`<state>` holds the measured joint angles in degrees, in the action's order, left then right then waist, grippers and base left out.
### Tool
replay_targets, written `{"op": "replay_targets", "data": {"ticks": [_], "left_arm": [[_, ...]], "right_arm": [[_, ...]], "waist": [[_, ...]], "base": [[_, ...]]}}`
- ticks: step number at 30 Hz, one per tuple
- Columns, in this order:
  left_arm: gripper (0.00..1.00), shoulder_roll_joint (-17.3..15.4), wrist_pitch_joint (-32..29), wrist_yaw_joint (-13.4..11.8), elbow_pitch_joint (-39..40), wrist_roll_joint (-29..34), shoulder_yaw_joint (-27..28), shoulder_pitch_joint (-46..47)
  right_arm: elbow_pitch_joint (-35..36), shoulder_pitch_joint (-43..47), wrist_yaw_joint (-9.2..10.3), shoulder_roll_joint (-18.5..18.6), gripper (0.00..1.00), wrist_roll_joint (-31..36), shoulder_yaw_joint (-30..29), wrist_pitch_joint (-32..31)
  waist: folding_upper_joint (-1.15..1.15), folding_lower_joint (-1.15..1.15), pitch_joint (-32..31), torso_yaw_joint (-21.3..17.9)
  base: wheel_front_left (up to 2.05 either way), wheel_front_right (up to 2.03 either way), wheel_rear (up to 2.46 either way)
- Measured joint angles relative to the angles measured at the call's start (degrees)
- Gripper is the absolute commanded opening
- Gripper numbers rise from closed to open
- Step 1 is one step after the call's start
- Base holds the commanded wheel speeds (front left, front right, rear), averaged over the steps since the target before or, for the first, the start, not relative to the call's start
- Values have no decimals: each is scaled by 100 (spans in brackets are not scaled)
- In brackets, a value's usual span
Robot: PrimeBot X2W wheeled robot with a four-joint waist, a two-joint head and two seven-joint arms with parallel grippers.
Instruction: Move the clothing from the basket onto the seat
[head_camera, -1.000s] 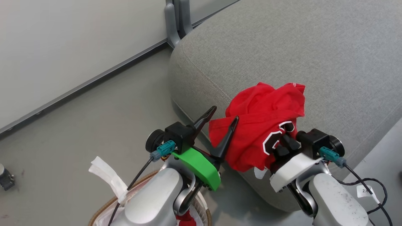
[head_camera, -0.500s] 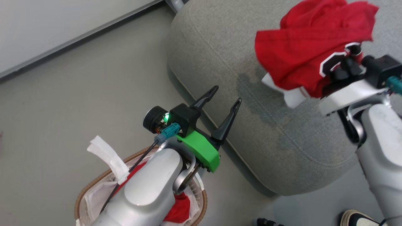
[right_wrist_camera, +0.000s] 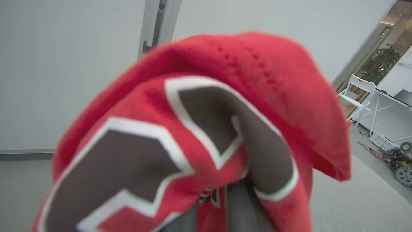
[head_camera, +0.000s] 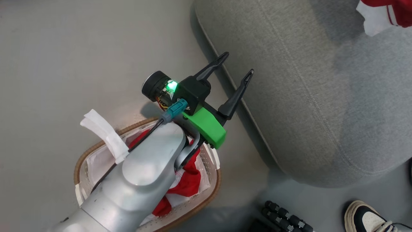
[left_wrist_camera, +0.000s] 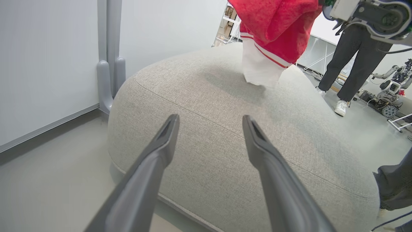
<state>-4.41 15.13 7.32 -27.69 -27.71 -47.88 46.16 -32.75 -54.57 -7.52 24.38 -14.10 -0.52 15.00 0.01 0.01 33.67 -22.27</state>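
1. Since a second ago the jersey has gone from being held bunched in the right gripper at the seat's near edge to hanging in the air above it. The head camera has also swung downward, so do not read the basket's shift in that view as a move of the basket.
2. Far left: the basket stands on the floor just off the seat's rounded corner, apart from it. The second red garment lies inside, against the wall nearest the seat and partly under your left forearm.
3. Left of centre: the left gripper hovers over the floor between the basket's rim and the seat's seamed edge. Its fingers are spread wide and hold nothing. The tips point at that edge, so the garment in the basket lies behind and below them.
4. Centre: the seat shows a bare top inward from the seam.
5. Right: the right gripper has its fingers pressed together on a fold of the jersey at the numerals, with cloth draped over them. The jersey's long axis hangs vertical, white hem lowest and close over the seat's top. Whether the hem touches cannot be told.
6. Judgement: the jersey sits straight above the seat, well inside its edge, so the coming move is probably a plain descent and release by your right arm. Your left arm is the nearer one for the remaining garment, but it would have to turn back toward the basket.
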Motion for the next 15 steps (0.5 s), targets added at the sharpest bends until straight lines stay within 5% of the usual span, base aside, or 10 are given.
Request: {"op": "replay_targets", "data": {"ticks": [12, 13, 14, 15], "left_arm": [[100, -134, 0, 5, 0, 49, -64, 161], [100, -156, 0, 5, -10, 55, -55, 160], [100, -163, 1, 5, -18, 55, -45, 158], [100, -166, 0, 5, -22, 55, -29, 151]], "right_arm": [[-999, -144, -1, -80, 0, 321, -791, 0], [-1026, -58, 0, -136, 12, 324, -832, 0], [-1038, 26, 0, -176, 41, 338, -855, 0], [-1042, 127, -1, -238, 52, 345, -901, 0]], "waist": [[0, 1, 883, 573], [0, 1, 916, 613], [0, 1, 935, 643], [0, 0, 947, 671]], "base": [[0, 0, 0], [0, 0, 0], [0, 0, 0], [0, 0, 0]]}}
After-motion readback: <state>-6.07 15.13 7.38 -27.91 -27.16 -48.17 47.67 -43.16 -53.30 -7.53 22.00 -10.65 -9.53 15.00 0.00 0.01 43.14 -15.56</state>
